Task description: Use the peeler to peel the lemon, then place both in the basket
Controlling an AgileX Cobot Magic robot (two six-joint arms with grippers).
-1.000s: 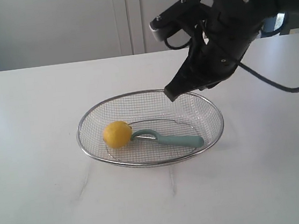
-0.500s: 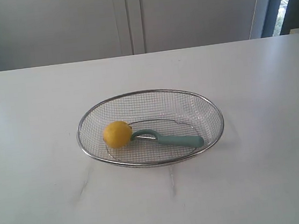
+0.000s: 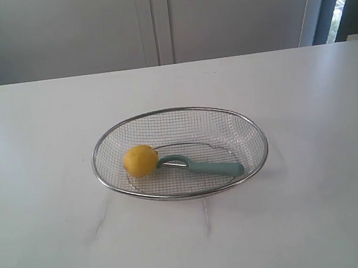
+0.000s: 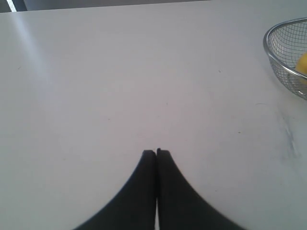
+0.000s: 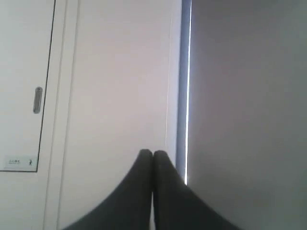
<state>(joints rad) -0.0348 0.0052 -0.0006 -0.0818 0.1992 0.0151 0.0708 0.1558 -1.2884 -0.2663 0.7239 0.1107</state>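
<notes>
The yellow lemon (image 3: 140, 160) lies in the left part of the wire mesh basket (image 3: 175, 112) in the exterior view. Beside it in the basket rests the teal peeler (image 3: 202, 165), its hooked head touching the lemon. Neither arm appears in the exterior view. My left gripper (image 4: 156, 152) is shut and empty over bare table, with the basket's rim (image 4: 283, 72) and a sliver of lemon (image 4: 302, 63) far off to one side. My right gripper (image 5: 153, 153) is shut and empty, pointing at a wall.
The basket stands mid-table on a white tabletop (image 3: 61, 238). White cabinet doors (image 3: 153, 20) run behind the table. The right wrist view shows a door with a handle (image 5: 37, 99) and a bright vertical gap (image 5: 188, 91).
The right arm, which hung over the basket's far right rim a second ago, has left the exterior view. Lemon, peeler and basket have not moved.
</notes>
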